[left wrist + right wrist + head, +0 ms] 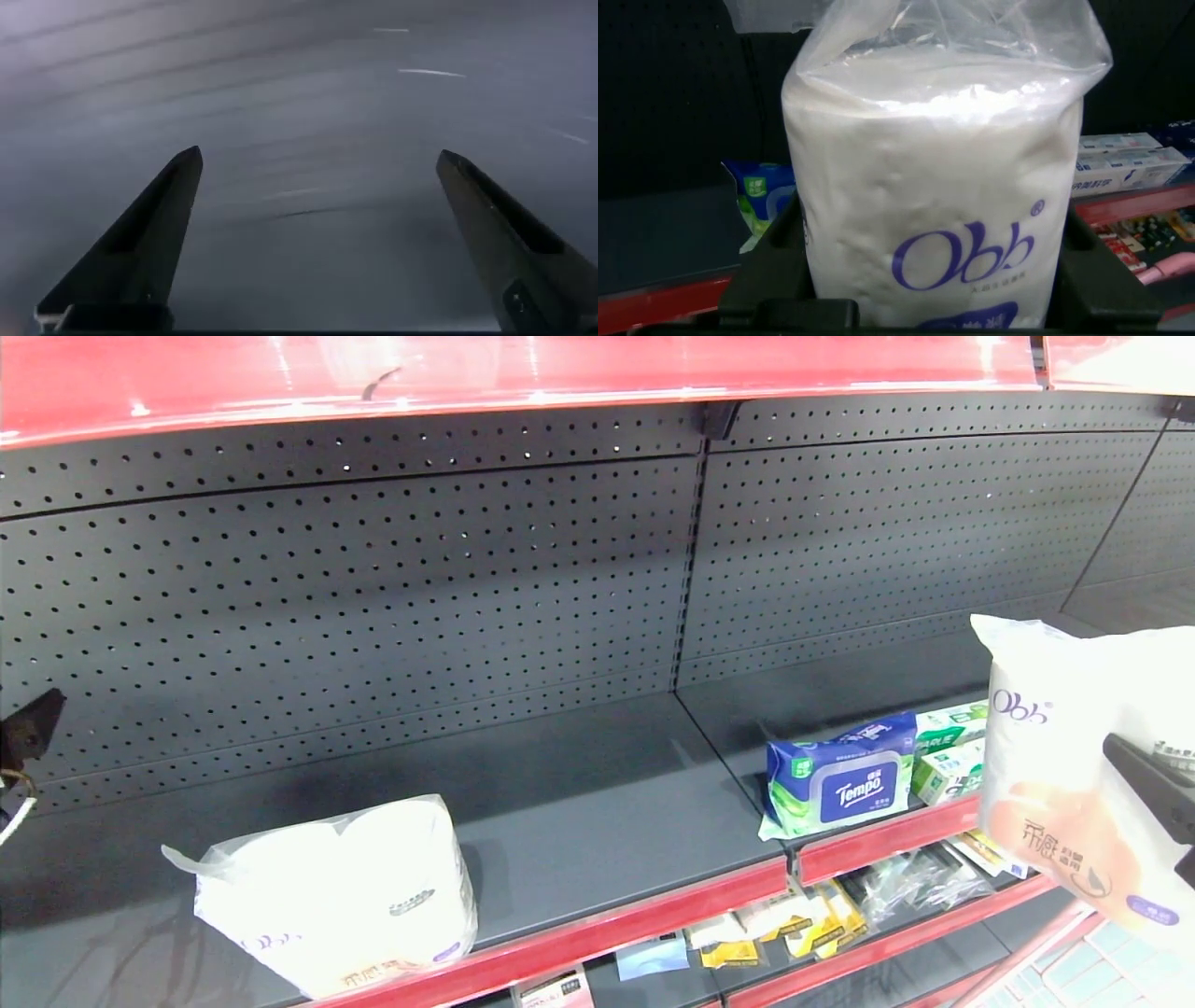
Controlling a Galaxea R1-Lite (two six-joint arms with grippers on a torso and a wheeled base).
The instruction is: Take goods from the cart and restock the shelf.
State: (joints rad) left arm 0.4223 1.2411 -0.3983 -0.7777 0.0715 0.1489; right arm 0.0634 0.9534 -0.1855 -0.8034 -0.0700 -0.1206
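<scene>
Gripped in the right tool (934, 280), a white pack of toilet rolls (934, 187) in clear film stands upright. The tool's two dark fingers (771, 257) press against its opposite sides, low on the pack. In the head view this held pack is in the air in front of the shelf (579, 803), not touching it.

Just left of the right tool, a blue pack of wet wipes (840, 784) lies at the shelf's front edge. Green-and-white boxes (948, 756) sit between it and the held pack. Far to the tool's left, a second roll pack (336, 896) stands upright on the same shelf, close to the red price rail (653, 915). Below and left of the tool, small packets (794, 919) lie on a lower shelf. Beyond the tool rises the dark perforated back panel (373, 597).

The left tool (320, 157) is released, with its fingers spread wide and nothing between them, facing a blurred grey surface.
</scene>
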